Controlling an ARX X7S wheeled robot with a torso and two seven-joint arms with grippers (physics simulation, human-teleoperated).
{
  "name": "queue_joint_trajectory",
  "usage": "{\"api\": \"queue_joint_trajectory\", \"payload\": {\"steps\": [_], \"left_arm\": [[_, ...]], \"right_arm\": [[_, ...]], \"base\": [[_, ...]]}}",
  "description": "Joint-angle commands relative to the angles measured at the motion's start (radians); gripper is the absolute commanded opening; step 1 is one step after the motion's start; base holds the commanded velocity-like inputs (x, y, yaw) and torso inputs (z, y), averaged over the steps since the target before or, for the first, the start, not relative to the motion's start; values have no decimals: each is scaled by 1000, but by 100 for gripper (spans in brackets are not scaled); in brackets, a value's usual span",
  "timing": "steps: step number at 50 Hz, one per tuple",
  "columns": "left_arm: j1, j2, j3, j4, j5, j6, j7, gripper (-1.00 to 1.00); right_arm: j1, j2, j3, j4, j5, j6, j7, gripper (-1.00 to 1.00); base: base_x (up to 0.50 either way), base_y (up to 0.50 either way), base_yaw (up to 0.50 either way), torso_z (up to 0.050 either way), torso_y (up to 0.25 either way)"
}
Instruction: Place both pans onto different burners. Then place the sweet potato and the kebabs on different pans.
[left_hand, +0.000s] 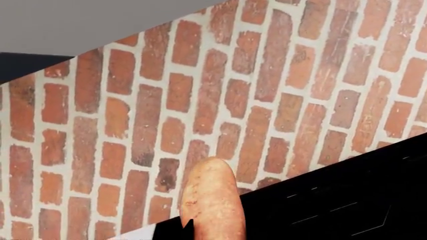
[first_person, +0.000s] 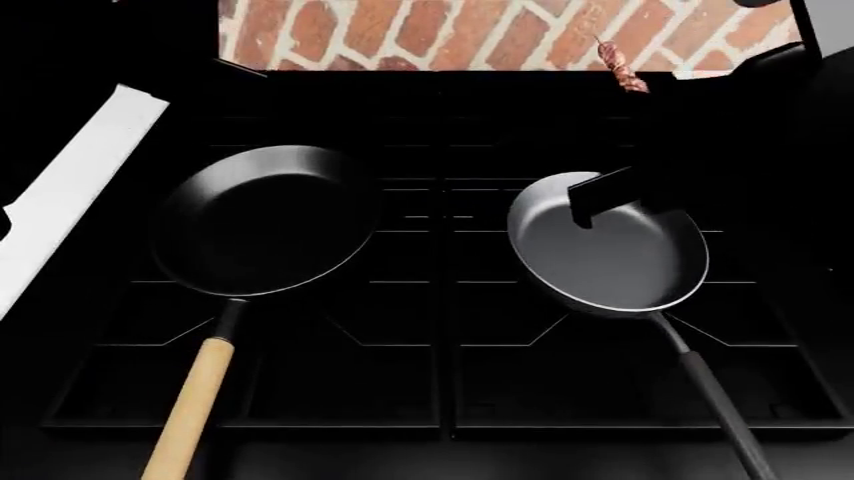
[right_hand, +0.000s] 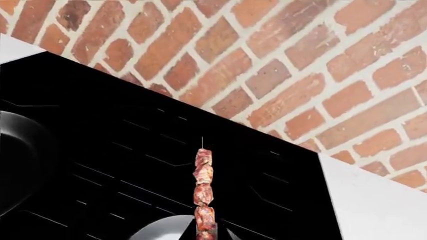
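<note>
On the range (first_person: 441, 330) both pans sit; your pincers clamp sweet potato (left_hand: 213, 200) and kebabs (right_hand: 203, 192), still unplaced.

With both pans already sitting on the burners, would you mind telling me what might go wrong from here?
1. The kebabs jut from the right end effector, which the pictures hide; a loose grip could drop them onto the grate rather than into the grey pan below.
2. The sweet potato is held high near the brick wall. Released from there, it might bounce or roll out of the black pan.
</note>
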Motion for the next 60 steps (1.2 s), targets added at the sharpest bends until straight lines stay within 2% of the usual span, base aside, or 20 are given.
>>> {"api": "queue_joint_trajectory", "payload": {"steps": [1,25,60], "left_arm": [[10,-11,-7,7,3,8,-4,-100],[36,-18,-13,14,15,11,-3,-100],[57,-22,-24,18,20,7,-4,-100]], "right_arm": [[-53,-40,-46,59,-30,1,-6,-100],[-103,-26,-111,95,-51,25,23,-100],[-282,-24,-114,96,-227,-88,-104,-100]], "base": [[0,0,0,0,0],[0,0,0,0,0],[0,0,0,0,0]]}}
